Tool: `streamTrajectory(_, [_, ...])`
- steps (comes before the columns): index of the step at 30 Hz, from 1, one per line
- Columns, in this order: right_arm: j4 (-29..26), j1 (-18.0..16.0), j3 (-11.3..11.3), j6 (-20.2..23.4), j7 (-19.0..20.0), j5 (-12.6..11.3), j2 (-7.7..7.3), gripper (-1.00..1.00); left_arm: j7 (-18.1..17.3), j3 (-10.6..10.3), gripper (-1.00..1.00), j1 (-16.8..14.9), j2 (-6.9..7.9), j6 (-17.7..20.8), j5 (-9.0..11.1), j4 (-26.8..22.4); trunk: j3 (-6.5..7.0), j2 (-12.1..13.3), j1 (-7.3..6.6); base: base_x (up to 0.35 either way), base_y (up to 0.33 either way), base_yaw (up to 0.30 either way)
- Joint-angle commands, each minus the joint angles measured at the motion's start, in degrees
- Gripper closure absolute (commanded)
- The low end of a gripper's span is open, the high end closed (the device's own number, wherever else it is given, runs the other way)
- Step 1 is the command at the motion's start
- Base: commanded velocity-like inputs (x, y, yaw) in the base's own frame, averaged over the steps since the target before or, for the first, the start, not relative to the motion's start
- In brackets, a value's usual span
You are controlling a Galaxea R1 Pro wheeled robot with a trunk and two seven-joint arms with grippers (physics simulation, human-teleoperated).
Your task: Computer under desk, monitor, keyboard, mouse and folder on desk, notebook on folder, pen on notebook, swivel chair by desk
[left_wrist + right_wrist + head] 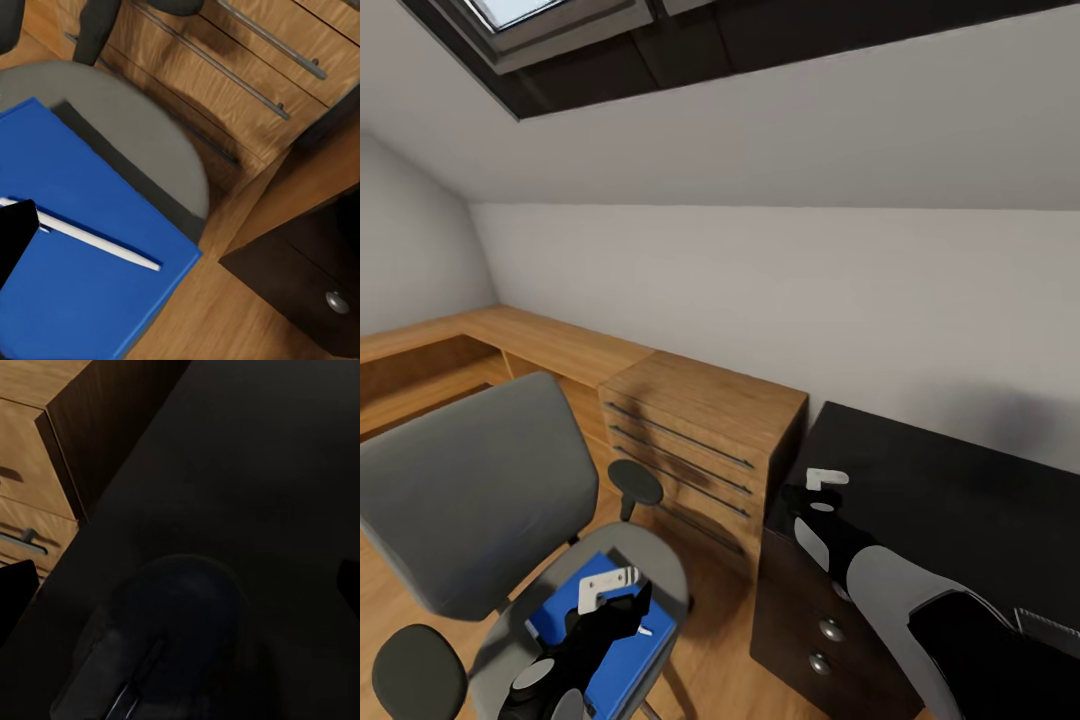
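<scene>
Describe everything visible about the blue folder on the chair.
The folder is a flat, bright blue rectangle with a smooth matte cover, closed and lying flat on the grey seat of the swivel chair, one corner reaching past the seat's edge. A thin white pen rests diagonally on it. The left gripper hovers just above it in the head view.

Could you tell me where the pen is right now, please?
The pen lies on the blue folder on the swivel chair's seat, low on the head view's left, just beneath the left gripper.
</scene>
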Motion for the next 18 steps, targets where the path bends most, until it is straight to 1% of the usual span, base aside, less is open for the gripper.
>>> streamTrajectory(1, [0.03,-0.05,0.46,-0.19,-0.24,-0.60,0.00,-1.00,0.52,-0.06,-1.00,-0.02,0.01,0.13,0.60,-0.08,-0.05,-0.03,0.02,0.207,0.067,0.000])
streamTrajectory(6, [0.05,-0.05,0.47,-0.16,-0.30,-0.60,0.00,-1.00,0.52,-0.04,-1.00,-0.02,0.01,0.29,0.59,0.03,-0.05,-0.03,0.02,0.028,0.008,0.000])
streamTrajectory(11, [-0.03,-0.05,0.38,2.17,-0.25,-0.60,0.00,-1.00,0.52,-0.05,-1.00,-0.02,0.01,0.30,0.59,0.04,-0.05,-0.03,0.02,0.001,0.000,0.000])
streamTrajectory(18, [-0.04,-0.05,0.38,2.55,-0.25,-0.60,0.00,-1.00,0.52,-0.05,-1.00,-0.03,0.01,0.30,0.63,0.04,-0.05,-0.03,0.02,0.000,0.000,0.000])
